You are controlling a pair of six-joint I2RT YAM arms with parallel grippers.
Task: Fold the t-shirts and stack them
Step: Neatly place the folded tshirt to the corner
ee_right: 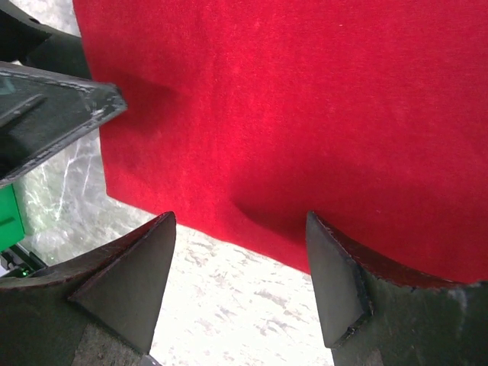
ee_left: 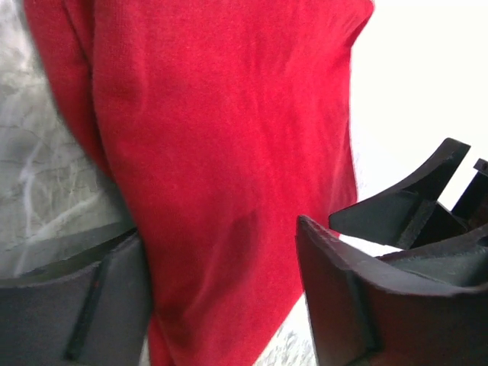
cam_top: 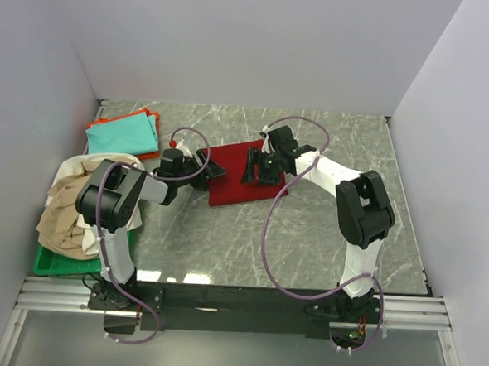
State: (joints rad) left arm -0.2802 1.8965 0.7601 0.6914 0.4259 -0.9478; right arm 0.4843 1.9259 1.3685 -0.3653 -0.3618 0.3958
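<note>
Left gripper (cam_top: pixel 214 169): jaws wide apart and gripping nothing; it sits low over the table (cam_top: pixel 324 238), tips turned toward the right gripper (cam_top: pixel 252 165).
Between the left jaws: a rumpled stretch of the red shirt (ee_left: pixel 229 152) runs through the gap, from beyond the tips back toward the wrist. It lies close against one of the fingers (ee_left: pixel 76 305) but is not pinched.
Past the left jaws: a dark finger of the other gripper shows just beyond one tip, over the pale table.
Right gripper: jaws also wide apart, with nothing in their hold; it faces the left gripper across the cloth.
Ahead of the right jaws: the edge of the red shirt lies just beyond both fingertips (ee_right: pixel 152 244), flat and smooth, and fills the view past them. Bare marbled table shows in the gap between the fingers.
Red shirt overall: folded to a rough rectangle and flat on the table. The left jaws are at one side edge and the right jaws are over the opposite side.
Teal shirt (cam_top: pixel 123 132): folded, lying on the orange shirt (cam_top: pixel 151 152), well apart from the left jaws and off behind them toward the far corner.
Beige and white heap of shirts (cam_top: pixel 68 210): loose and unfolded, well behind the left jaws beside that arm's elbow.
Green tray (cam_top: pixel 53 262): under the heap, only its near corner showing.
</note>
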